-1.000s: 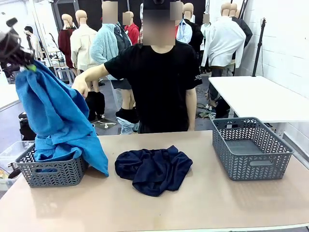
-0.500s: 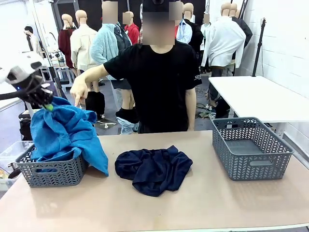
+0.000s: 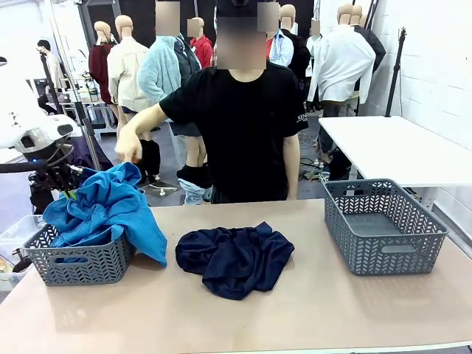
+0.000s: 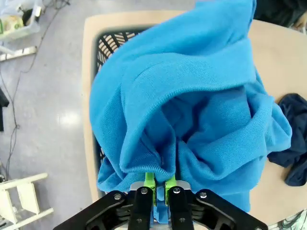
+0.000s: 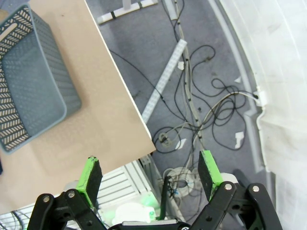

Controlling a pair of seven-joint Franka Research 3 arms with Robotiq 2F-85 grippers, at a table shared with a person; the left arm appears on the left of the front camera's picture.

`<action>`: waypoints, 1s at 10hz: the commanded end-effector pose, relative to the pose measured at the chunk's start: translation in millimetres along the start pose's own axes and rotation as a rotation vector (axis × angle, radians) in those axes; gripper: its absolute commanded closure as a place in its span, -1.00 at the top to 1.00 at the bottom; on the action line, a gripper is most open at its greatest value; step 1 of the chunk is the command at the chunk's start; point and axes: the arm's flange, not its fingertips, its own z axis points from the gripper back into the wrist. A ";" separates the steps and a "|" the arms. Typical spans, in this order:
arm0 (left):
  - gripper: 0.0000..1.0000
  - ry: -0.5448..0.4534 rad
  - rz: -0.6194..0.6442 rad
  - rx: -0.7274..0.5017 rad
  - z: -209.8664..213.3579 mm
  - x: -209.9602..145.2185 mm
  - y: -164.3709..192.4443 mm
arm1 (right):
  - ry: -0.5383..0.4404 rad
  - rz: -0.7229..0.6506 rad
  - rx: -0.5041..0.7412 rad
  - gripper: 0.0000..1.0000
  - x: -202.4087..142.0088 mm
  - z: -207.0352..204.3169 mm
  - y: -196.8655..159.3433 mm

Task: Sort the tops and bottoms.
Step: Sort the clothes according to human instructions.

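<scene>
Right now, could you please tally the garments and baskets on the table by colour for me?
Blue top: 1, in the left basket, one end hanging over its rim.
Dark navy bottoms: 1, on the table.
Grey baskets: 2, the left basket and the right basket.
Total: 4

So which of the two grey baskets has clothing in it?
The grey basket at the robot's left: a blue top is bunched in it. The right basket holds nothing.

Bright blue top (image 3: 103, 210), near-black navy bottoms (image 3: 234, 258), grey herringbone-patterned baskets (image 3: 383, 228).
</scene>
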 end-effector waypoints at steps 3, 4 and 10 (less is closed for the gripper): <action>0.03 -0.026 -0.059 0.001 27.8 0.1 -12.5 | 0.003 -0.023 0.001 1.00 -3.2 -2.7 3.0; 0.43 -0.038 -0.063 0.005 32.0 -1.2 -13.0 | 0.003 -0.023 0.001 1.00 -3.2 -2.7 3.0; 1.00 -0.235 -0.136 0.035 100.0 -1.8 -25.6 | 0.003 -0.023 0.001 1.00 -3.2 -2.7 3.0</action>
